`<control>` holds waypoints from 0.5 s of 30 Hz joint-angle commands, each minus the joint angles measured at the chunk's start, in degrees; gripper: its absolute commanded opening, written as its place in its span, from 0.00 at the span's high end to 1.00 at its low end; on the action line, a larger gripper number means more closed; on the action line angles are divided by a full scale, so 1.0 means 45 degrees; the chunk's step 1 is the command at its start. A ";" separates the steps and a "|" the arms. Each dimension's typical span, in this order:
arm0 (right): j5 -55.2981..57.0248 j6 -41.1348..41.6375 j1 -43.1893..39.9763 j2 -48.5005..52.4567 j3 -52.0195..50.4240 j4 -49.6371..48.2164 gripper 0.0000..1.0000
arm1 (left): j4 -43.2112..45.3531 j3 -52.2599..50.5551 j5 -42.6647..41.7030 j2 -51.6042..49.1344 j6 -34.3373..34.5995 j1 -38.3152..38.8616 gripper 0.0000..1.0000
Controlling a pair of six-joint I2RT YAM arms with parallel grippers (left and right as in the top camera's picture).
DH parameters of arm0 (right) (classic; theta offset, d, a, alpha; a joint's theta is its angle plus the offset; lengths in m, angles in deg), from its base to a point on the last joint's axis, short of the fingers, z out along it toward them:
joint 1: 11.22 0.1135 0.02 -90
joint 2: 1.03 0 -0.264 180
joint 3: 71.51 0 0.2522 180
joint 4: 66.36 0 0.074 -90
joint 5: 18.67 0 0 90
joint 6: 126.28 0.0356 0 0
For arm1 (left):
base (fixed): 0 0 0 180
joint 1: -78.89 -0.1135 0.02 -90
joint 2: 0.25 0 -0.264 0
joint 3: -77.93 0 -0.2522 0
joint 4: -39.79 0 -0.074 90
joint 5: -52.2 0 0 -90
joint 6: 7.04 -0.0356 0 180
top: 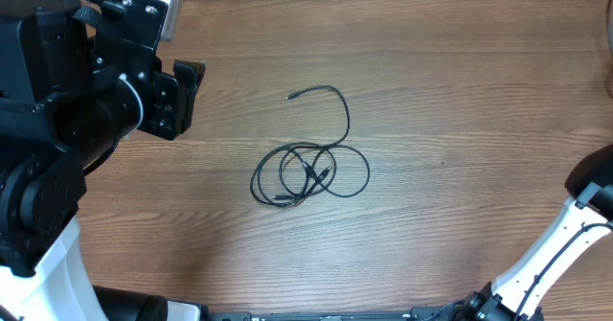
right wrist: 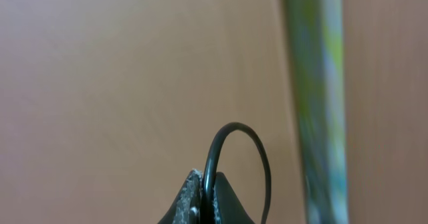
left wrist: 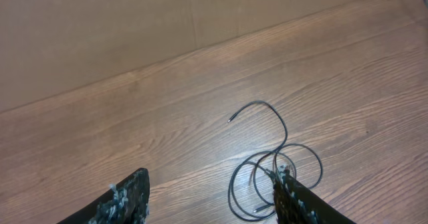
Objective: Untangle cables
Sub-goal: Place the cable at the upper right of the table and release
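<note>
From above, we see the cables [top: 311, 172] in a loose tangle at the middle of the table [top: 460, 91].

In the left wrist view, the left gripper [left wrist: 210, 202] is half open and holds nothing; the cables lie at the lower right.

In the right wrist view, the right gripper [right wrist: 204, 200] is closed at the bottom edge and pinches a thin black cord [right wrist: 233, 126].

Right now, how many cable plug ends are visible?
3: one on the thin black cable tail, one at the coil's lower left, one inside the loops; more may hide.
</note>
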 commanded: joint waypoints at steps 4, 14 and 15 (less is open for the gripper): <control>0.0641 0.0423 0.0117 -0.0947 0.0962 -0.0340 0.96 | -0.0015 -0.0034 -0.0185 -0.0053 0.0039 0.0087 0.41; 0.2380 -0.0729 -0.0651 0.0369 -0.0758 0.3002 0.96 | -0.0010 -0.0034 -0.0185 -0.0053 0.0121 0.0087 0.43; 0.2380 -0.0729 -0.0777 0.0461 -0.1025 0.3123 0.96 | -0.0015 -0.0034 -0.0189 -0.0053 0.0121 0.0087 0.43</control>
